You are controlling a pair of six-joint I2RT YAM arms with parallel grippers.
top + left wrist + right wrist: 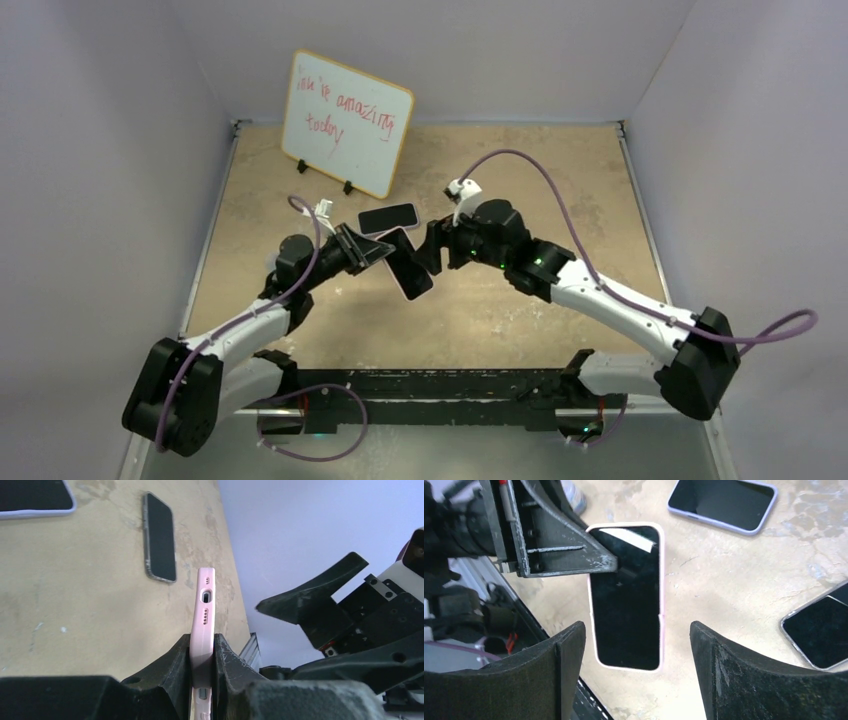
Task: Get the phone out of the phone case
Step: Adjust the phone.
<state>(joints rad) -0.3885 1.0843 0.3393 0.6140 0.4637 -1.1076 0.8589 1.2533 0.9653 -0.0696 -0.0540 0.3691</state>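
The phone (pixel 626 595), its dark screen facing the right wrist camera, sits inside a pink phone case (pixel 205 605) and is held in the air above the table. My left gripper (pixel 202 655) is shut on the case's upper part, one finger on each face. In the top view the cased phone (pixel 410 268) hangs between both arms. My right gripper (pixel 638 645) is open, its fingers spread wider than the phone and just short of its lower end, touching nothing.
A phone in a lilac case (pixel 722 502) and another in a clear case (pixel 819 630) lie flat on the tan table (pixel 520 300). A whiteboard (pixel 345 120) with red writing stands at the back left. Grey walls enclose the table.
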